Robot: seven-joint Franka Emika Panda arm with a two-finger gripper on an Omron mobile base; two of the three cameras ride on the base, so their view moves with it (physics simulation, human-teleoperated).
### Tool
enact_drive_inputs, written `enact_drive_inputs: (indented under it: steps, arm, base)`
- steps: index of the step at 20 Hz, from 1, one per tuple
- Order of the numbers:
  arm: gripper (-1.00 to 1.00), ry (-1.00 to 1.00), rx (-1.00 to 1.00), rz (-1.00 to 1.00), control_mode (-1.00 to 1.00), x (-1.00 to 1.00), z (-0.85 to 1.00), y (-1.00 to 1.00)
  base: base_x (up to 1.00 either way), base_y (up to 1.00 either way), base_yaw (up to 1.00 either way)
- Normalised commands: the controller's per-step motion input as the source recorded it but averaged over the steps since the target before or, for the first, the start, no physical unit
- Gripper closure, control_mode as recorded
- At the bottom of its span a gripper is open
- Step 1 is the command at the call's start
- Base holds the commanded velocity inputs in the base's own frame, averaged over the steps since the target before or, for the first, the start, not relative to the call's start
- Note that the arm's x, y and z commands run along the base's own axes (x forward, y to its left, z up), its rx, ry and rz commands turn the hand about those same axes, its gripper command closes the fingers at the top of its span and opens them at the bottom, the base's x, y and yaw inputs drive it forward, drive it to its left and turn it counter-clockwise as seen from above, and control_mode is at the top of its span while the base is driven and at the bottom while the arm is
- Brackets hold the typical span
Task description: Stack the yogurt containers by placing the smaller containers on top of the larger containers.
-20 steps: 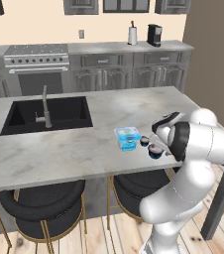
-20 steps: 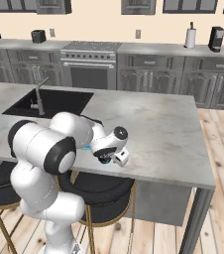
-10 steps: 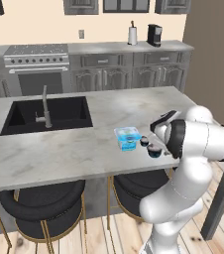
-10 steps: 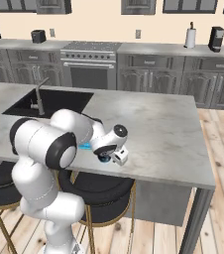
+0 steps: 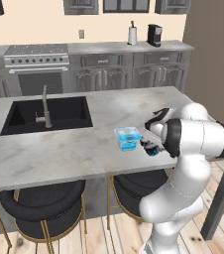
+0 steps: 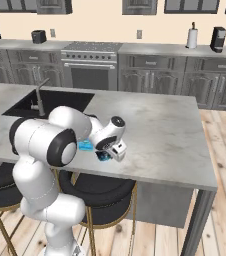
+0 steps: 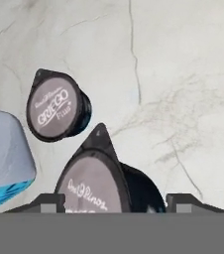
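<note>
In the hand view two round dark cups with pale lids stand on the marble counter. The tinier cup (image 7: 57, 106) is farther off. The bigger dark cup (image 7: 96, 181) sits right between my fingertips (image 7: 47, 202), which press against its sides, so my gripper (image 7: 116, 202) is shut on it. The light-blue tub (image 7: 5, 158) is close by on the left edge. From the base views the tub (image 5: 127, 138) stands near the counter's front edge, with my gripper (image 5: 151, 149) low on the counter just to its right, and the tub (image 6: 85, 145) partly hidden by my arm.
A black sink (image 5: 47, 114) with a faucet lies to the left on the island counter (image 5: 59, 154). Two dark stools (image 5: 42, 203) stand under the front edge. The back wall holds a stove (image 5: 37, 69), a paper towel roll (image 5: 132, 34) and a coffee machine (image 5: 154, 34).
The jaws have come in from wide open onto the bigger dark cup. The hand has risen a little from the counter.
</note>
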Motion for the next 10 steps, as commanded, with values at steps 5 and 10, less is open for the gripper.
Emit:
enact_drive_inputs:
  steps: [5, 10]
  arm:
    - [1.0, 0.06, -0.01, -0.02, -1.0, 0.0, -0.04, 0.19]
    - [1.0, 0.0, 0.0, 0.0, -1.0, 0.0, -0.04, 0.0]
  base:
    - [0.0, 0.0, 0.0]
    - [0.0, 0.0, 0.0]
